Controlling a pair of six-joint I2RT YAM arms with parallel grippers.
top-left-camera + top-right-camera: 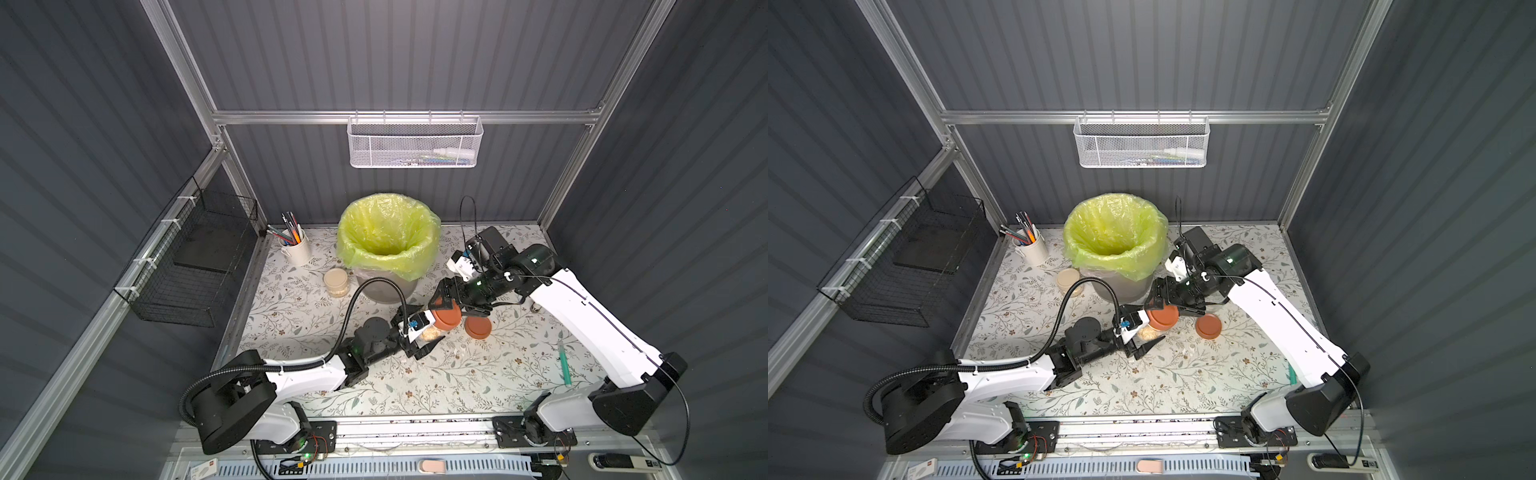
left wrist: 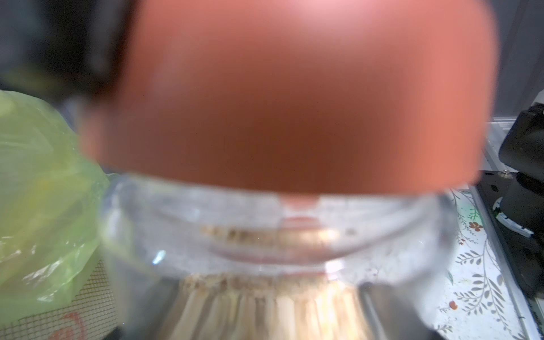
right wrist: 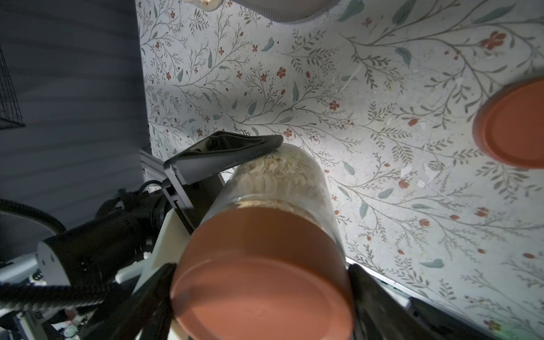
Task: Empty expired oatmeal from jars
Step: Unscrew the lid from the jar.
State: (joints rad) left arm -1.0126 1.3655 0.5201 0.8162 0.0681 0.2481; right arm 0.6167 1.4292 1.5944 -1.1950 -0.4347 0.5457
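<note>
**Materials and Finishes: Tabletop Cell**

Positions are given as seen in a top view.

- Clear glass, glossy, smooth: centre jar, mid-frame.
- Terracotta, matt, smooth, plastic-looking: jar lid.
- Dry, pale, flaky, rough: oatmeal.
- Thin yellow-green plastic film, crinkled, shiny: bin liner, above centre.
- Floral print, matt, smooth: table cover.
- White-coated metal mesh: wall basket, upper centre.
- Black wire: side basket, left.
- Brushed aluminium, satin: frame rail.
- Dark grey, ribbed, matt: wall panels.
- White, glossy, material unclear: pen cup.

No legible text. Marking on white box, label on power strip: too small.
</note>
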